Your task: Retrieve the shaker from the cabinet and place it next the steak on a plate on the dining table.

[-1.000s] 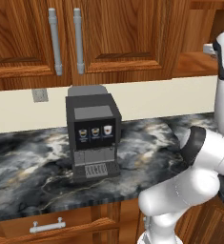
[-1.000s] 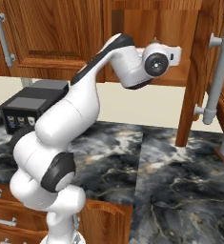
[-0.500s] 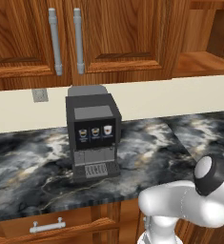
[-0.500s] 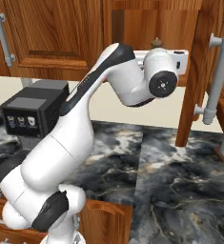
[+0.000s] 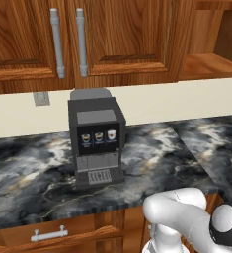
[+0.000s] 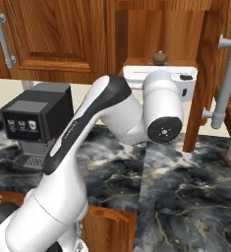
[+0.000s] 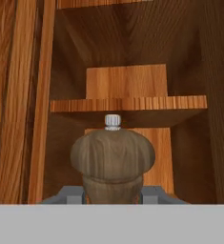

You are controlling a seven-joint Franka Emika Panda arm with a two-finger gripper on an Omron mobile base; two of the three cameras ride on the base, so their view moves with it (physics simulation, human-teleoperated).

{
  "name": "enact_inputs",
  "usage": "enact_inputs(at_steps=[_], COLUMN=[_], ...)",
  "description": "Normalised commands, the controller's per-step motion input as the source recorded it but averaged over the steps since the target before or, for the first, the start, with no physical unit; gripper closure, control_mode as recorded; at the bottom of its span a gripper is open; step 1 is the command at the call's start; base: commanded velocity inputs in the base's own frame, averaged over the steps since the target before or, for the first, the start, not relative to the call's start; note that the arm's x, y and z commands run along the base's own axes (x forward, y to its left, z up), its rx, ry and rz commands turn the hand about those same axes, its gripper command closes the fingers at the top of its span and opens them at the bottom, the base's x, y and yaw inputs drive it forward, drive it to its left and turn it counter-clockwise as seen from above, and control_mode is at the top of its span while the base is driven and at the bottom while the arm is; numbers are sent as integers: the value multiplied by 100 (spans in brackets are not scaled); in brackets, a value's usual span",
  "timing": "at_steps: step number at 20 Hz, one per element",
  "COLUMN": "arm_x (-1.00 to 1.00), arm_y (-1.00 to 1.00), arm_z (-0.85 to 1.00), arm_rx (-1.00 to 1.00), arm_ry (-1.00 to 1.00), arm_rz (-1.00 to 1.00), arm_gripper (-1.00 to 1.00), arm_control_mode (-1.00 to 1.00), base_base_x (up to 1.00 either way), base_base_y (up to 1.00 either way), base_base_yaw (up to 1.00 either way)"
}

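Tool (image 7: 112,196): mine, two grey fingers (image 7: 68,196) drawn in narrow, one either side of the shaker (image 7: 112,159), clamped on its body just below the cap. Shaker: small turned wood, brown, a rounded mushroom cap with a little pale ribbed knob on top; it stands upright in my grip at the open front of the cabinet (image 6: 151,29), its dark cap (image 6: 159,57) peeping above my white hand in the right base view. Cabinet: reddish-brown wood grain, flat plank shelf (image 7: 127,104) beyond the shaker, closed doors to the left with grey tubular handles (image 5: 57,43). Kitchen counter: black-and-grey marbled stone, polished. Coffee machine (image 5: 96,141): boxy, black and grey, on the kitchen counter to the left.
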Motion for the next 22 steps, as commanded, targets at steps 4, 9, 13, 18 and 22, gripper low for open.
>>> enact_inputs(at_steps=[4,9,13,18,22], arm_x=[-100,-100,-100,-98,-88], arm_y=[18,35,37,61,81], arm_z=[0,0,6,0,0], arm_rx=[0,0,0,3,1], arm_ry=[-7,-4,-6,-5,0], arm_rz=[-1,-9,-10,-6,0], arm_gripper=[100,100,100,100,100], arm_control_mode=[-100,-100,-100,-100,-100], base_base_x=[0,0,0,0,0], base_base_y=[0,0,0,0,0], base_base_yaw=[0,0,0,0,0])
